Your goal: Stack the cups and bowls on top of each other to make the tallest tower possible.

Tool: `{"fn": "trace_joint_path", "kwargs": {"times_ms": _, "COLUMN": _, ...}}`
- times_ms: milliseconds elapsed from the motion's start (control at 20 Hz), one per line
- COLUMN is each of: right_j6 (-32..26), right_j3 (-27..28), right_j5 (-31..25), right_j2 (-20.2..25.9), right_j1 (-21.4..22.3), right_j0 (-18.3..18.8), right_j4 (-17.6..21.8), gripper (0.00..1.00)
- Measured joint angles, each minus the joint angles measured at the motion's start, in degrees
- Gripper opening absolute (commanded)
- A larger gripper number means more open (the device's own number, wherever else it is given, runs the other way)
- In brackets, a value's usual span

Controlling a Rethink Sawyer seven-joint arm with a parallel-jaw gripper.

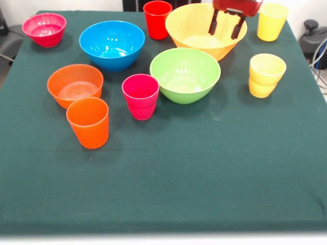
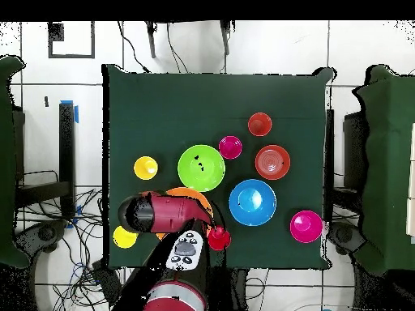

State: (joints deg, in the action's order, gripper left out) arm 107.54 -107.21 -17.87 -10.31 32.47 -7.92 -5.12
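Note:
My gripper hangs open and empty over the very large yellow bowl at the far side, its dark fingers inside the rim. The green bowl sits in the middle and the blue bowl to its left. The orange bowl and the magenta-pink bowl are further left. The red cup, magenta-pink cup, orange cup and two yellow cups stand apart. No tower stands. In the overhead view my arm hides most of the yellow bowl.
Everything stands on a dark green cloth over the table. The nearest part of the cloth holds nothing. Chairs and cables lie around the table on the tiled floor in the overhead view.

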Motion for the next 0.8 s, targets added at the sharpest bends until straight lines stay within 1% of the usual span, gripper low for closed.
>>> {"fn": "trace_joint_path", "kwargs": {"times_ms": 200, "right_j6": 0.45, "right_j3": 0.02, "right_j5": 0.01, "right_j2": -0.02, "right_j1": -0.32, "right_j0": -0.01, "right_j4": -0.18, "gripper": 1.0}}
{"fn": "trace_joint_path", "kwargs": {"times_ms": 800, "right_j6": 0.92, "right_j3": 0.04, "right_j5": 0.02, "right_j2": -0.07, "right_j1": -4.39, "right_j0": -0.38, "right_j4": -0.53, "gripper": 1.0}}
